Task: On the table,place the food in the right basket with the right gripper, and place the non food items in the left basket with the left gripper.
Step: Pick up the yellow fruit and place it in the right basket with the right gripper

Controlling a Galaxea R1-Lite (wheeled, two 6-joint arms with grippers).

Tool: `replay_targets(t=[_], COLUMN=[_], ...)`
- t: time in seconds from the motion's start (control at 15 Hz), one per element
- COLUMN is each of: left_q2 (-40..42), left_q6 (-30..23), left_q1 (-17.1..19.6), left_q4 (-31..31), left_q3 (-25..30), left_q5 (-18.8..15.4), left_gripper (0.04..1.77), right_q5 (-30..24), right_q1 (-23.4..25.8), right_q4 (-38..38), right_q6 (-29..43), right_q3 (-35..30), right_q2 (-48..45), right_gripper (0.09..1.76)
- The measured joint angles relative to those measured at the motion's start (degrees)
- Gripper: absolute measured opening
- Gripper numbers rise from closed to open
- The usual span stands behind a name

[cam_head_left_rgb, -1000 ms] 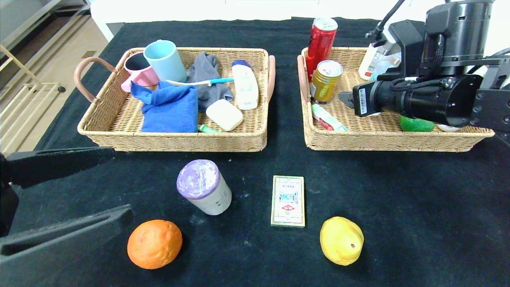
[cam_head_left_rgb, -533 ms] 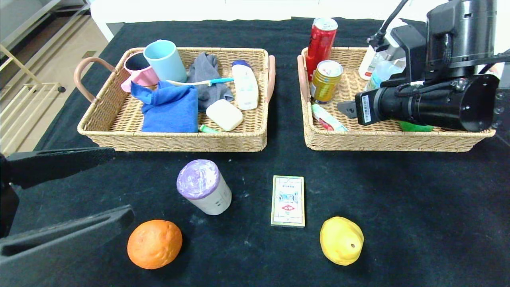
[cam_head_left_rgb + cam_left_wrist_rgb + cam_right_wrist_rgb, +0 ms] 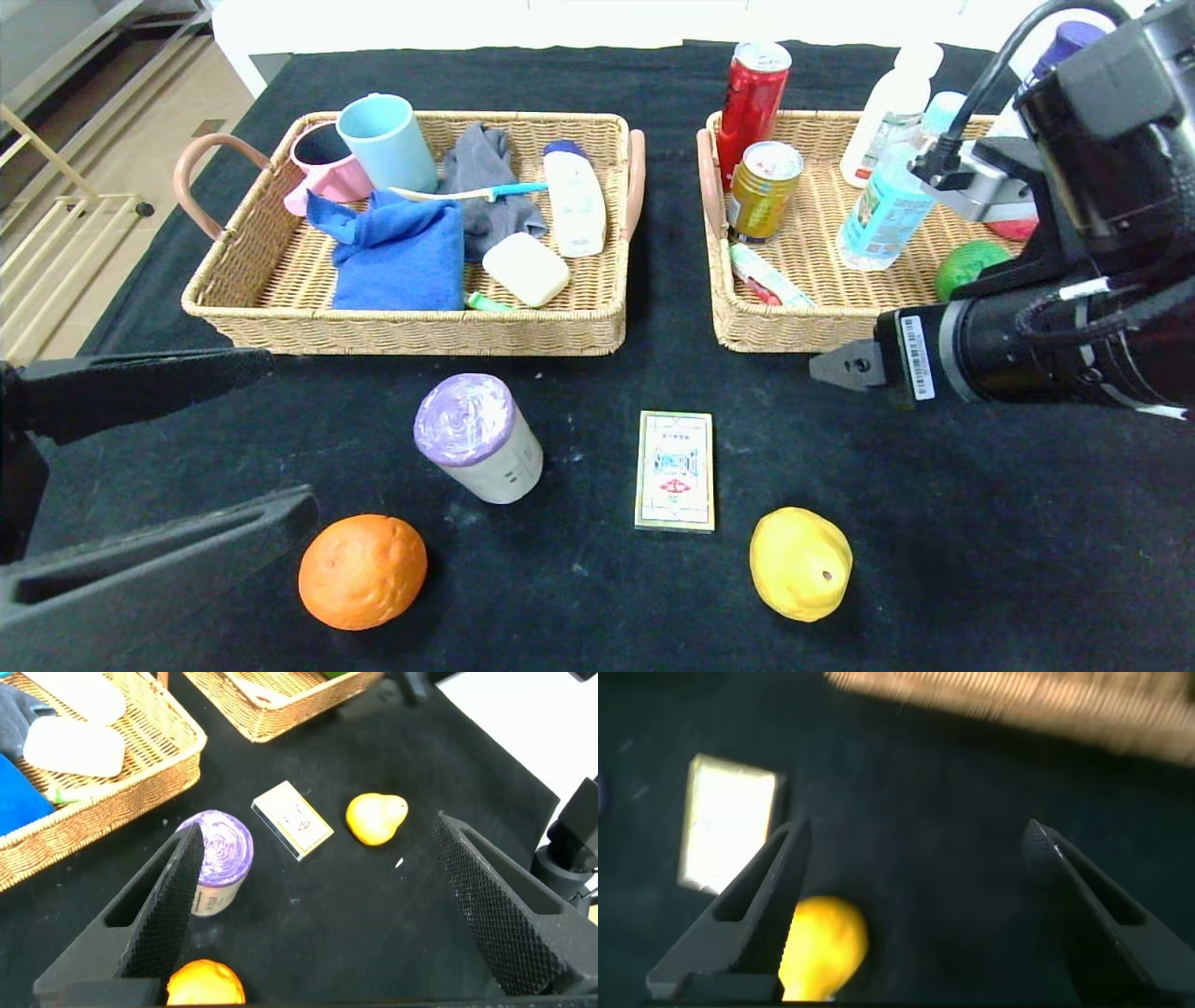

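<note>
I have the right hand (image 3: 910, 905) spread and empty over the bench (image 3: 934, 523), yellow pear (image 3: 800, 563) just below-ahead. Next, I judge: descend and straddle it. Left hand (image 3: 318, 915) parked, spread.

Head cam looks down, whole table (image 3: 934, 523); both wrist cams closer, share card box (image 3: 293, 820) & pear (image 3: 822, 945).
</note>
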State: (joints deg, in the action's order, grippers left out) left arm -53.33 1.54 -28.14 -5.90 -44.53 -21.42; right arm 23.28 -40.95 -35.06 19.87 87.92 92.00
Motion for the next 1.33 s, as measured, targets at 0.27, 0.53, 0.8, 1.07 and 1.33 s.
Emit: replay_targets(t=[0.27, 0.53, 0.8, 1.07, 1.33], left_q2=[-0.2, -0.2, -0.1, 0.0, 0.0], left_q6=[0.0, 0.0, 0.0, 0.0, 0.0], left_q1=[0.0, 0.0, 0.0, 0.0, 0.0], left_q4=[0.0, 0.0, -0.1, -0.1, -0.1], left_q3=[0.1, 0.2, 0.1, 0.1, 0.0], left_q5=[0.0, 0.0, 0.0, 0.0, 0.0], left_gripper=[1.76, 1.76, 1.76, 1.76, 1.76], right_q5=[0.5, 0.4, 0.2, 0.1, 0.3], right_q1=[-6.8, -10.9, -13.7, -14.0, -14.0], right_q4=[-5.3, -9.1, -10.1, -12.4, -12.3], right_q6=[8.0, 16.4, 19.2, 20.0, 20.2], right_q3=[-0.2, -0.7, -1.3, -1.0, -1.2], right_q2=[-1.1, 0.9, 4.1, 5.3, 7.0], right_gripper=[1.67, 1.69, 1.7, 1.7, 1.7])
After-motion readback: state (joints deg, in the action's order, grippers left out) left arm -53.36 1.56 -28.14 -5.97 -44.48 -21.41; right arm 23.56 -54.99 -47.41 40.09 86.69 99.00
